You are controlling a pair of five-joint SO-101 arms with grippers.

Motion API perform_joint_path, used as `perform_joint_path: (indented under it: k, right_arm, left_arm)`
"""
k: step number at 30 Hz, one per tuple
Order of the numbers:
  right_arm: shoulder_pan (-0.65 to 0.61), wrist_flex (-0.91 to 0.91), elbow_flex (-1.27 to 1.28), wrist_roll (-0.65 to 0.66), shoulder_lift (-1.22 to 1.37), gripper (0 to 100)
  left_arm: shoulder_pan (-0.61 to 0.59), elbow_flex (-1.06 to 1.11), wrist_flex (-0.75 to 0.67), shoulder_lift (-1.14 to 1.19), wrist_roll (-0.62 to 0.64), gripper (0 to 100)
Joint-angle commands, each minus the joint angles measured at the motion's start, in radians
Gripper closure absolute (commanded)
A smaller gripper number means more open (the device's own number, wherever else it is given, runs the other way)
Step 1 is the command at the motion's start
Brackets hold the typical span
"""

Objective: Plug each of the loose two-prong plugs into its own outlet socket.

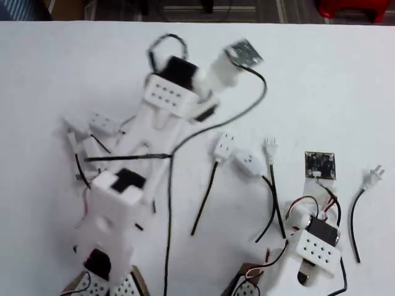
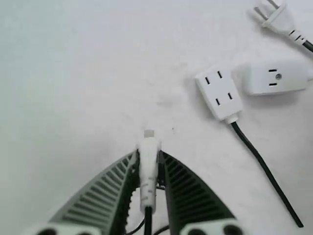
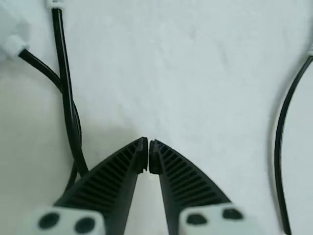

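Bases of the two white plastic arms sit on brown pads (image 1: 137,279) at the near edge of a matte white worktop (image 1: 49,74), its surface plain and faintly grainy. Nearest, the right hand (image 3: 148,155) hangs over bare surface, its dark ribbed fingers (image 3: 112,181) drawn together to a hairline gap with nothing between them. On one side of it two thin black rubbery cords (image 3: 66,98) cross. On the other side a third black cord (image 1: 353,222) curves up to a small white two-prong plug (image 1: 373,177) lying loose near the worktop's right side.

The left arm (image 1: 114,203) stretches farther in. The left hand (image 2: 147,157), with dark green ribbed wedge-shaped fingers, is clamped on a slim white moulded plug (image 2: 147,171). The plug's metal tip points forward, its black cord trails back between the fingers, and it is held above bare worktop. Ahead, near the middle of the worktop, lies a smooth white rectangular socket block (image 2: 218,93) with two pairs of slots and a black cord. Just beside it is a rounder white socket (image 2: 274,78) with one pair of slots and a small round hole. Beyond them another white two-prong plug (image 2: 275,15) lies loose, its bright metal prongs bare.

Past the worktop's far edge a strip of dim room shows, with a glossy red object (image 1: 352,7) at one corner and something blue (image 1: 18,9) at the other.
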Motion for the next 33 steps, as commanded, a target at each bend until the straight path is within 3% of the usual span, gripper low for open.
perform_joint_path:
  k: [1,7,14,19,22,28,33]
  right_arm:
    - [0.01,-0.007,-0.04,-0.077,-0.013,91.3]
    - [-0.024,-0.012,-0.175,-0.192,-0.015,76.9]
    - [-0.352,0.021,-0.419,-0.344,-0.002,77.5]
    - [-0.568,0.031,-0.523,-0.526,-0.001,77.3]
    - [-0.684,-0.018,-0.522,-0.54,0.004,77.2]
    - [-0.734,-0.159,-0.569,-0.552,0.228,77.4]
    - [-0.733,-0.173,-0.789,-0.692,0.633,77.3]
  left_arm:
    - [-0.039,0.17,0.003,-0.22,0.011,98]
    - [-0.085,0.555,-0.049,-0.461,0.003,98]
    - [-0.203,0.97,-0.204,-0.634,-0.091,98]
    - [-0.213,1.232,-0.379,-0.723,-0.092,98]
    - [-0.211,1.352,-0.494,-0.773,-0.092,98]
    - [-0.223,1.51,-0.661,-0.84,-0.097,98]
    - [-0.265,1.571,-0.767,-0.843,-0.091,98]
